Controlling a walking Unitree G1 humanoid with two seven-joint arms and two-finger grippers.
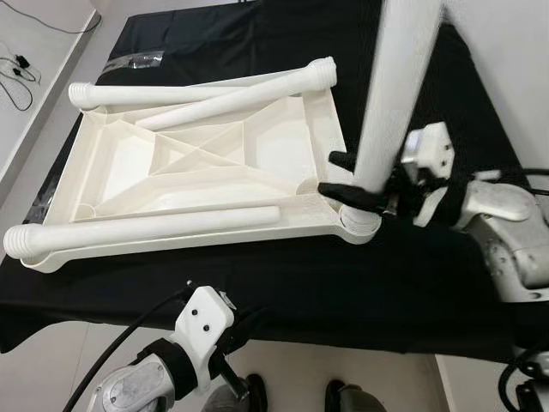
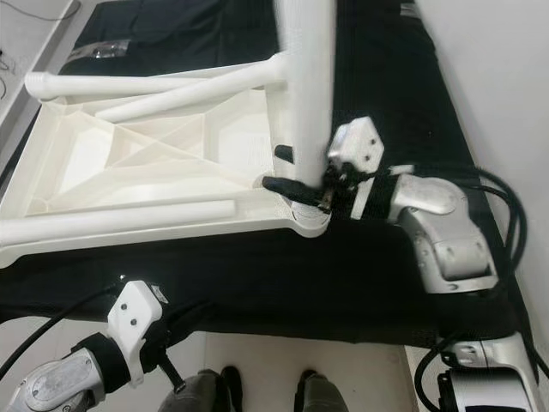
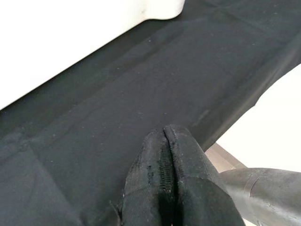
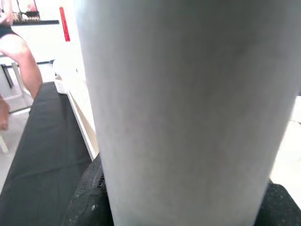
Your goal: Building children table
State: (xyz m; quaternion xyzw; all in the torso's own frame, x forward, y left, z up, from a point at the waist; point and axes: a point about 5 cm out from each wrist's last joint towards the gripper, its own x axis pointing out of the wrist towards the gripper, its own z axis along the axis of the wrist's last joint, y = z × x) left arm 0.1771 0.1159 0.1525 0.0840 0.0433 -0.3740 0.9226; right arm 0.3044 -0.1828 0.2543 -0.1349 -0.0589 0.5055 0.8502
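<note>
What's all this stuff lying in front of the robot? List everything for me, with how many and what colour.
Tabletop: one, white, lying underside up on the cloth, ribs showing.
Upright leg: one, white, standing in the tabletop's near right corner socket.
Loose legs: three, white, lying across the tabletop, one along the near edge, two at the far end.
Black cloth: one, spread under everything.
Cables: black, on the pale floor at far left.
Person: partly seen in the right wrist view.
Right hand: black fingers closed around the upright leg near its base.
Left hand: fingers shut, empty, at the cloth's near edge.
</note>
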